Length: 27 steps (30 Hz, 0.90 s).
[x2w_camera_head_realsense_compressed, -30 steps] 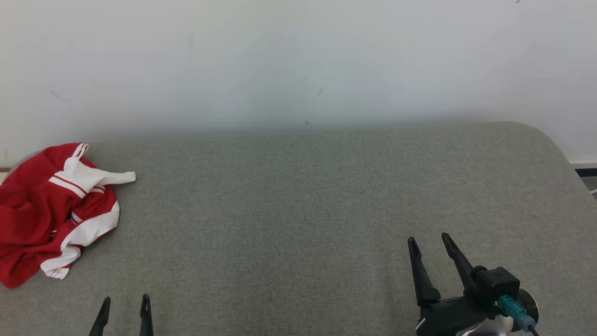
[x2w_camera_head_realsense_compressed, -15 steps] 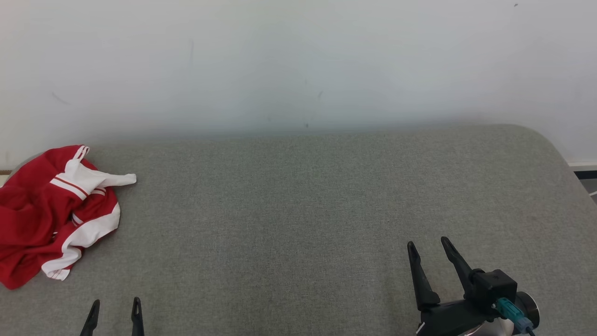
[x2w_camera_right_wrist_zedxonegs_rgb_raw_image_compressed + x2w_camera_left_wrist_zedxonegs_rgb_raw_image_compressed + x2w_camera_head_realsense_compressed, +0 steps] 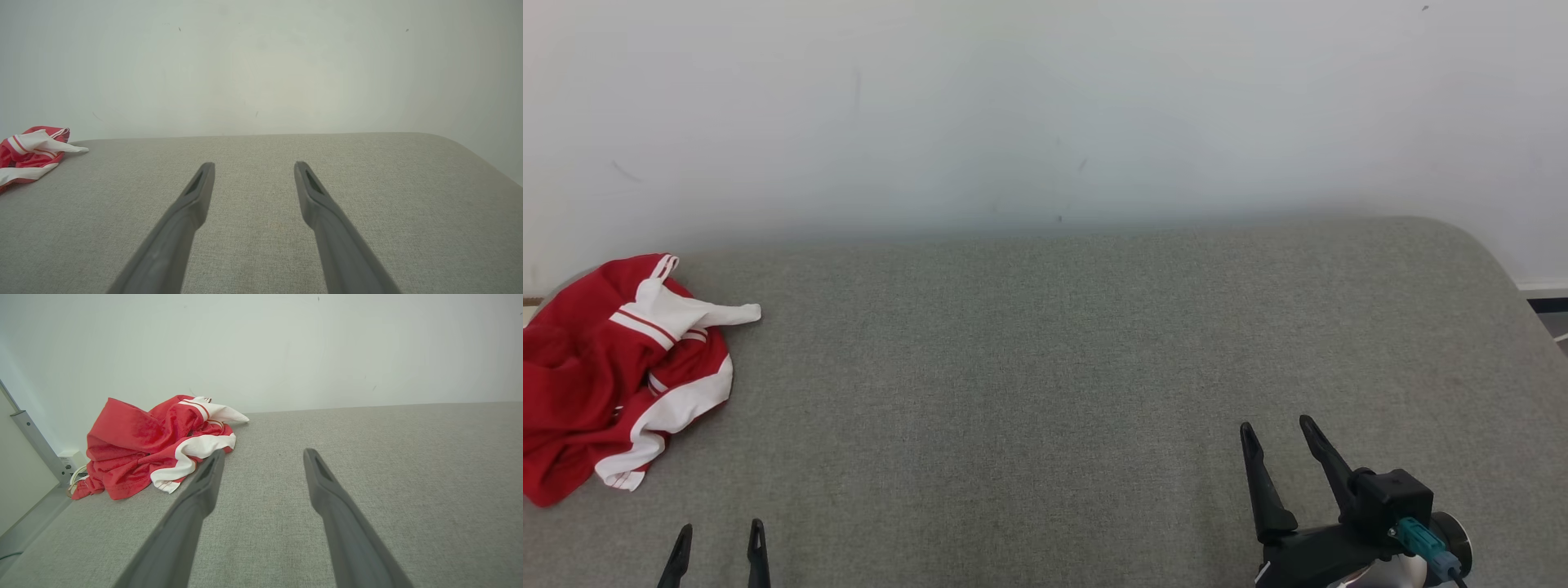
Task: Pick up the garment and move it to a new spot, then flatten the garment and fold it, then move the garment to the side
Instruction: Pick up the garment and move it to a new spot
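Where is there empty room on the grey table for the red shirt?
The middle and right of the table are bare, from the wall to the left claw and right claw. Crowded: far-left corner, under the red shirt.

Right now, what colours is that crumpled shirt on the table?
The garment is red with white panels and thin red-and-white stripes, clearest in the left wrist view.

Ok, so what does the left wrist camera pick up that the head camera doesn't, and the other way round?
Left wrist view's extras: a metal rail and a white box with cables, past the edge of the grey fabric surface, beside the crumpled red-and-white garment. Head view's extras: the open right gripper with its teal connector. Shared: the garment, the surface, the pale wall, and the open left gripper, apart from the garment.
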Available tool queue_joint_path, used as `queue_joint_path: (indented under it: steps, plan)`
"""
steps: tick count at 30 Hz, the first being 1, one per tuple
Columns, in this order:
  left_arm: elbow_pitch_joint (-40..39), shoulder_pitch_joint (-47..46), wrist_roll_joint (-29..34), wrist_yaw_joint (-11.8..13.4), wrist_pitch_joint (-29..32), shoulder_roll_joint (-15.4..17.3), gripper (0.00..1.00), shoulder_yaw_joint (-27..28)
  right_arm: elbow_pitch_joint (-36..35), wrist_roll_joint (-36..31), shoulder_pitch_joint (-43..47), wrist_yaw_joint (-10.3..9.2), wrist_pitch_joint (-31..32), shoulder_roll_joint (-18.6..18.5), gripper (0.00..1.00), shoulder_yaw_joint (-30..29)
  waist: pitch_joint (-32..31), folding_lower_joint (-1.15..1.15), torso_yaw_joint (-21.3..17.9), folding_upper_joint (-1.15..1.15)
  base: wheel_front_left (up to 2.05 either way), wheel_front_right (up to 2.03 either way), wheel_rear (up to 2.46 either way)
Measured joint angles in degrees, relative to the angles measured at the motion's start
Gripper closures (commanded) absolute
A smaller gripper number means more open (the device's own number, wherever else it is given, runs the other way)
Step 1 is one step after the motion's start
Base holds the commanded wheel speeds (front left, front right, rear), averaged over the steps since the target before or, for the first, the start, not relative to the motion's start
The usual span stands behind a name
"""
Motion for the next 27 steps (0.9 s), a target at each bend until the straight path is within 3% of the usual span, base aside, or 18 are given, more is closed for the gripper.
queue_joint_path:
  steps: [14,27]
  plan:
    - [-0.7,0.3,-0.9,0.6,0.3,0.1,0.0,-0.1,-0.3,0.1,0.8,0.0,0.3,0.2,0.0,-0.3,0.0,0.0,2.2,0.0,0.0,0.0,0.0]
    - [-2.3,1.5,-1.5,1.2,1.0,1.0,0.0,0.3,1.0,0.8,1.2,0.0,-0.3,0.5,0.0,0.6,0.1,0.0,10.2,0.0,0.0,0.0,0.0]
